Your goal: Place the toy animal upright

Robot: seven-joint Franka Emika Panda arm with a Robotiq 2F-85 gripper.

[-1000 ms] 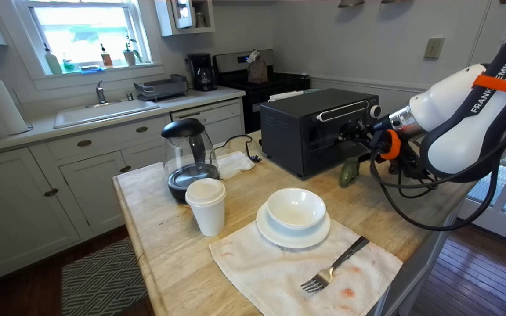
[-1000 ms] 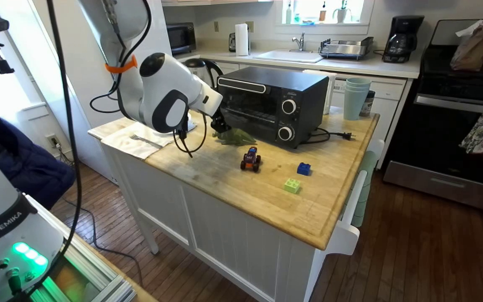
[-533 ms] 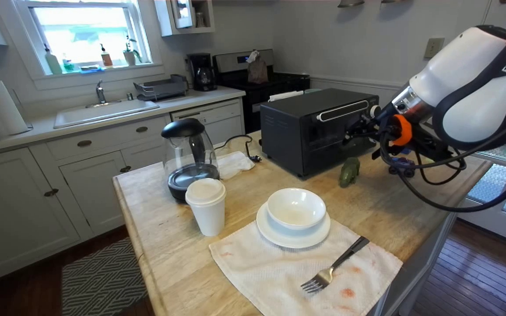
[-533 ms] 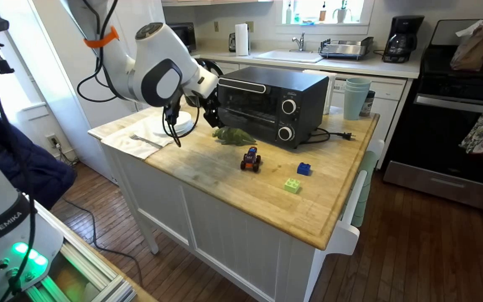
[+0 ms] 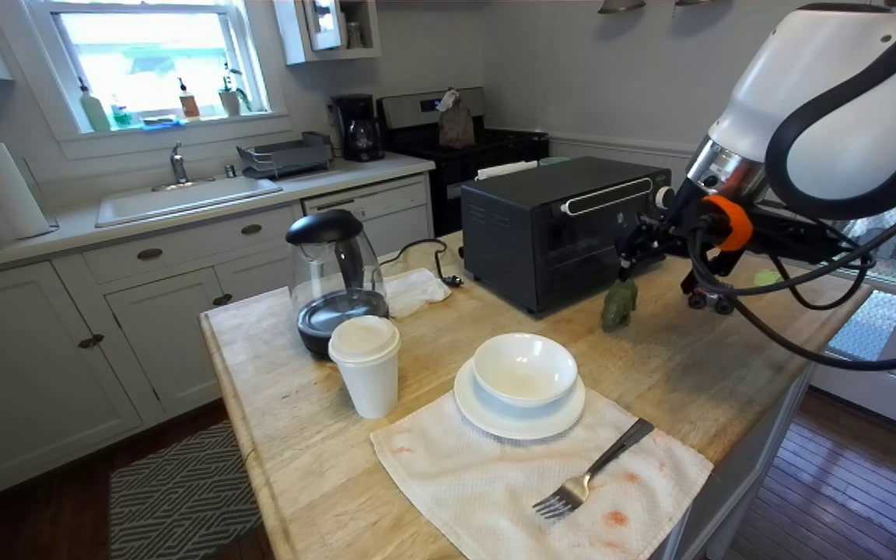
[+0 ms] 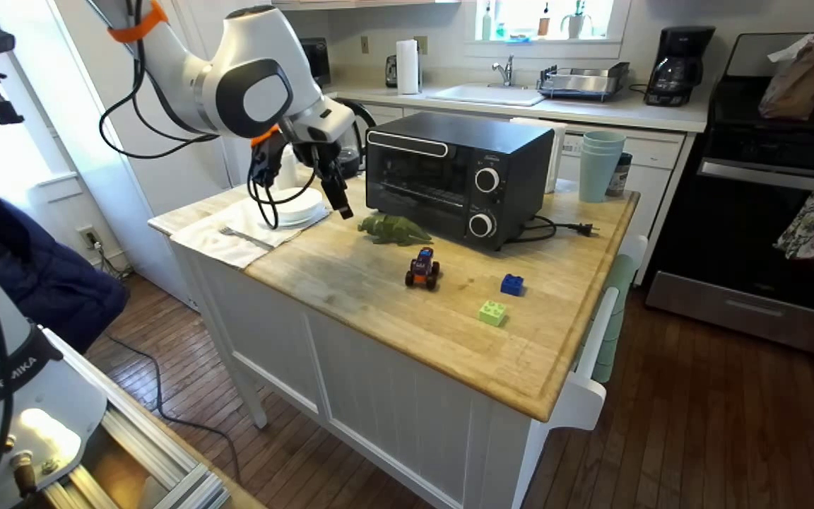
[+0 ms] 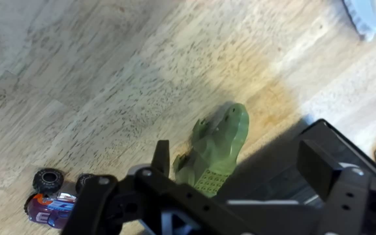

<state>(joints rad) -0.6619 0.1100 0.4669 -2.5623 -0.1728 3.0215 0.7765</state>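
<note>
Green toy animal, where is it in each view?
In an exterior view: toy animal right of center.
In an exterior view: toy animal just above center.
In the wrist view: toy animal lower right of center, partly hidden by the pincer.
Shared landmark: the black toaster oven beside it.

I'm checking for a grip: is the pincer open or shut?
Open: in the wrist view, the pincer has its fingers wide apart, the toy animal showing beyond them.

A home kitchen — sink (image 6: pixel 488 95), dish rack (image 6: pixel 580 83), coffee maker (image 6: pixel 678 65), stove (image 6: pixel 739 226), toaster oven (image 6: pixel 460 177)
</note>
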